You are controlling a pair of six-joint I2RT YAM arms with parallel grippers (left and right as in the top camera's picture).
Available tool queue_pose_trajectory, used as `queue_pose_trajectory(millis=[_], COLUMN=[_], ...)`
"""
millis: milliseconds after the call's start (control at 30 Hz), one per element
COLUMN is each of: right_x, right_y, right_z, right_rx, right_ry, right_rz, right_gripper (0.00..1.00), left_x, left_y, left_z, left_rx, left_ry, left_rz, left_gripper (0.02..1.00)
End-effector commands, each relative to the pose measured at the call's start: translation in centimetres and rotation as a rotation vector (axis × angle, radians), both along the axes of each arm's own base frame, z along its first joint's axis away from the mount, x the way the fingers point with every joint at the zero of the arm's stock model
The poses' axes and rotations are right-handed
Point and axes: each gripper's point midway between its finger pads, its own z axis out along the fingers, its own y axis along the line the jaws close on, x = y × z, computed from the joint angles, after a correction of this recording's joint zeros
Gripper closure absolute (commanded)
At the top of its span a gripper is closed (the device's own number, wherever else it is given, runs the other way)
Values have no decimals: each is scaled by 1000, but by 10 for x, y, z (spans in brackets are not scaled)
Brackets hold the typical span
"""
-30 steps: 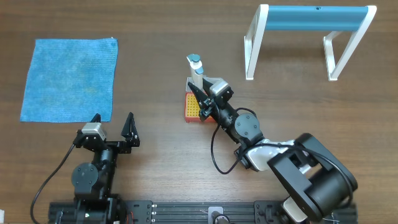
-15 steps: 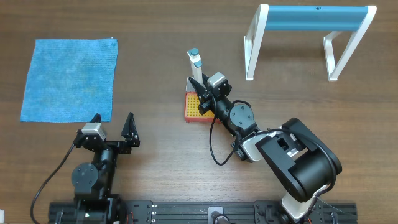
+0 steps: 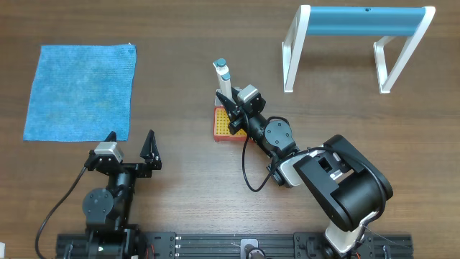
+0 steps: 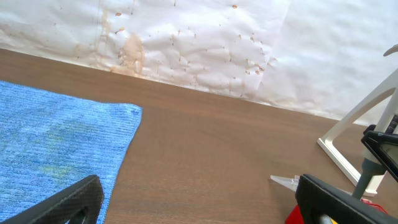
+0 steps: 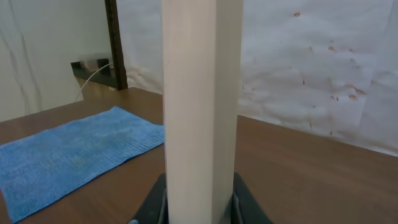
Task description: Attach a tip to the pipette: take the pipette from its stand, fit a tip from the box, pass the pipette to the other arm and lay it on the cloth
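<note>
My right gripper [image 3: 231, 105] is shut on the white pipette [image 3: 224, 78], which stands upright with its blue-grey cap farthest up the top view. The pipette's lower end is over the red and yellow tip box [image 3: 225, 124]; the contact is hidden. In the right wrist view the pipette body [image 5: 202, 106] rises between the dark fingers [image 5: 155, 199]. My left gripper [image 3: 131, 138] rests open near its base, holding nothing. The blue cloth [image 3: 80, 92] lies flat at the far left, just beyond the left gripper [image 4: 199, 188].
The white stand with a blue top bar [image 3: 363, 21] is at the back right. In the left wrist view, the clear open lid of the tip box shows edge-on behind the red box [image 4: 298, 214]. Bare wood stretches between cloth and box.
The pipette has shifted slightly up and to the left in the top view, and the right arm's elbow has swung in closer. The left arm has not moved.
</note>
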Motion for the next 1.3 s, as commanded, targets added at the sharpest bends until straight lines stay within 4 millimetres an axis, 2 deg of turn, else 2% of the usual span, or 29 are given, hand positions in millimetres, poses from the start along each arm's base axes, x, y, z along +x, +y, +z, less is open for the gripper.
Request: queue_pose_trajectory(millis=[33,167,233,333,433,533,667,867,900,933,1000,1067,1100,1133,1233,1267,1300], right_x=[2,7,7,-1,-12,-13,-15,-15,-13,-7,3,5,4,0,-16,-34,-46], right_y=[4,0,0,-5,-12,-13,-14,-14,-12,-9,-2,-1,-1,-4,-13,-11,-5], right_z=[-7,-27,-31,-38,-54,-60,-87,-90,-85,-70,-23,25,42,67,124,150,159], right_rx=[0,-22,-28,-37,-64,-72,-107,-110,-103,-80,-14,49,70,101,168,169,141], right_ry=[30,66,74,88,130,143,199,203,192,156,53,-45,-78,-127,-234,-264,-247], right_rz=[16,0,0,0,-1,0,1,0,0,1,2,3,3,3,12,77,144], right_gripper=[921,921,921,921,919,921,921,921,921,921,921,921,921,921,921,921,919], left_x=[0,0,0,0,0,0,0,0,0,0,0,0,0,0,0,0,0], left_y=[3,3,3,3,3,3,3,3,3,3,3,3,3,3,3,3,3], left_z=[-1,-1,-1,-1,-1,-1,-1,-1,-1,-1,-1,-1,-1,-1,-1,-1,-1], left_rx=[14,14,14,14,14,14,14,14,14,14,14,14,14,14,14,14,14], left_ry=[2,2,2,2,2,2,2,2,2,2,2,2,2,2,2,2,2], left_rz=[14,14,14,14,14,14,14,14,14,14,14,14,14,14,14,14,14], left_gripper=[18,18,18,18,18,18,18,18,18,18,18,18,18,18,18,18,18])
